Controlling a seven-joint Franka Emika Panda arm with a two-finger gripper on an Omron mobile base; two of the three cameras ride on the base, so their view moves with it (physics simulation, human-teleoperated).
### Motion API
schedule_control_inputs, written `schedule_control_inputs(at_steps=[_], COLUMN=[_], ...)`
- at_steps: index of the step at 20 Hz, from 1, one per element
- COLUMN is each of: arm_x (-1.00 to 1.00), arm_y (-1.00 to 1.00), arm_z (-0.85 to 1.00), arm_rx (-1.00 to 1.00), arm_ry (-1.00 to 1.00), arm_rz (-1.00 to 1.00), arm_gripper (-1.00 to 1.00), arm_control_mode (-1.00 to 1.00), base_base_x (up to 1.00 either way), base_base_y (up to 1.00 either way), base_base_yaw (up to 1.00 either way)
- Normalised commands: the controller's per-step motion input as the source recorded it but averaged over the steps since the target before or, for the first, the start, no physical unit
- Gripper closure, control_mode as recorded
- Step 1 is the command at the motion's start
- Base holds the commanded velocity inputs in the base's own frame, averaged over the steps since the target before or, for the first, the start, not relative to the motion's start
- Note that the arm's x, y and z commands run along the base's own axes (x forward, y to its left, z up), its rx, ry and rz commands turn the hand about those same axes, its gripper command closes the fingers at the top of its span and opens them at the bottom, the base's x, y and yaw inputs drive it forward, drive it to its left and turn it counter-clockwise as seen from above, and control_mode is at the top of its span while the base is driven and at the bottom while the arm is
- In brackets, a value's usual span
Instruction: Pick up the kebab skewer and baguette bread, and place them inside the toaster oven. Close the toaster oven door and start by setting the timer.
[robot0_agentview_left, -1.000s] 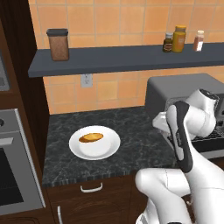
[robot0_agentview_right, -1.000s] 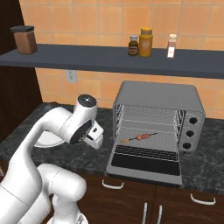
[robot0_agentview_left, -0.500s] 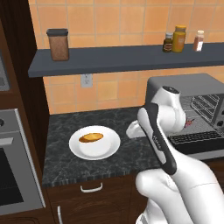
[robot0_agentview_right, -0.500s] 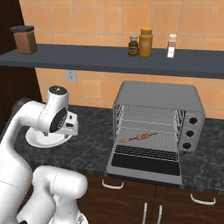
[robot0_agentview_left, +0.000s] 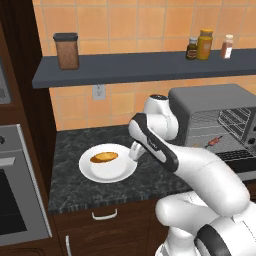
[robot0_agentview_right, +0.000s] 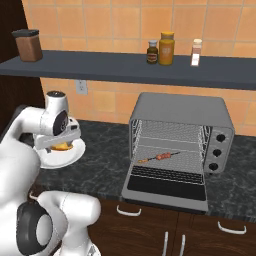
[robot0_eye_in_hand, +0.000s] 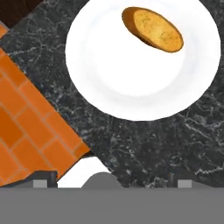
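Hovering with jaws spread wide, the gripper (robot0_agentview_left: 136, 150) hangs beside the plate (robot0_agentview_left: 102, 173) holding the baguette bread (robot0_agentview_left: 104, 157).

The robot arm has swung away from the toaster oven (robot0_agentview_right: 177, 145) and gone over to the white plate (robot0_agentview_left: 107, 172) on the counter. A second ago its gripper (robot0_agentview_left: 136, 151) was by the oven's open front; now it hangs wide open just beside the plate's edge, near the baguette bread (robot0_eye_in_hand: 152, 29).
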Motion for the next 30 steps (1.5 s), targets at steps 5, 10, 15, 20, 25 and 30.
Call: schedule_control_inputs(at_steps=[5,10,15,20,25,30], arm_x=[0.81,0.36,0.47,0.36,0.30,0.25], arm_y=[0.67,0.28,0.16,0.04,0.28,0.31], arm_z=[-0.19,-0.31,-0.40,-0.32,-0.36,-0.30], arm_rx=[-0.19,-0.21,-0.08,0.00,0.00,0.00], arm_ry=[-0.01,-0.02,0.00,0.00,0.00,0.00], arm_rz=[0.07,0.00,0.02,0.11,0.09,0.09], arm_gripper=[-1.00,-1.00,-1.00,-1.00,-1.00,-1.00], arm_control_mode=[-1.00,-1.00,-1.00,-1.00,-1.00,-1.00], base_base_x=[0.00,0.00,0.00,0.00,0.00,0.00], base_base_y=[0.00,0.00,0.00,0.00,0.00,0.00], base_base_yaw=[0.00,0.00,0.00,0.00,0.00,0.00])
